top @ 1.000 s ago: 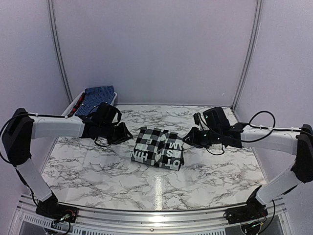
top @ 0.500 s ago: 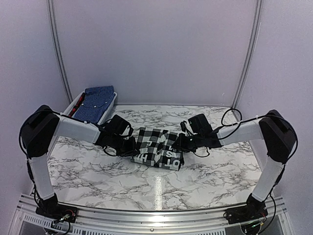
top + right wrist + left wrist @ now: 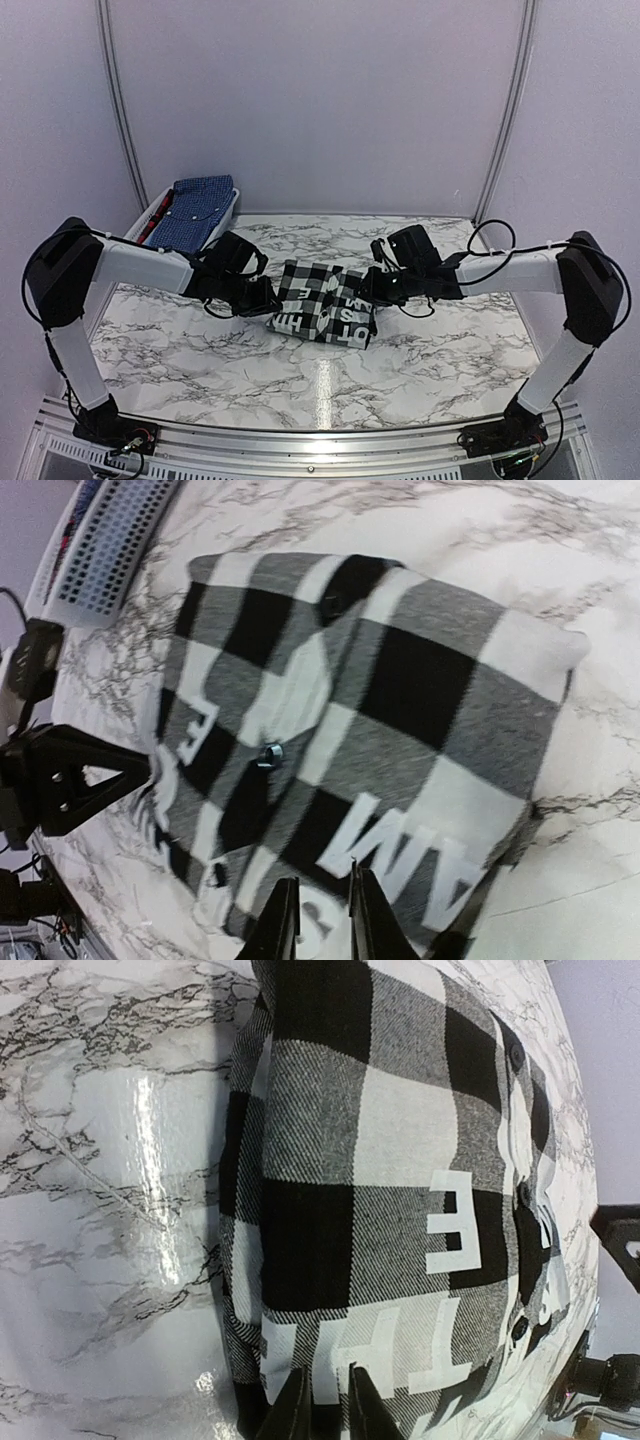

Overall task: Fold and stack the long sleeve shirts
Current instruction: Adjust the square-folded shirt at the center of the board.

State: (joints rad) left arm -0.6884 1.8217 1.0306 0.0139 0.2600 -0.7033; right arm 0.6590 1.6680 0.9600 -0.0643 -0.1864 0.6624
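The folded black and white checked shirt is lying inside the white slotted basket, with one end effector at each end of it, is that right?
Not quite. The folded black-and-white checked shirt lies on the marble-patterned table, not in the white slotted plastic basket, as the top external view shows. The left end effector and right end effector are indeed at its two ends.

The top view looks down from behind over the whole bench. Both wrist views face the shirt closely from opposite sides, sharing it.
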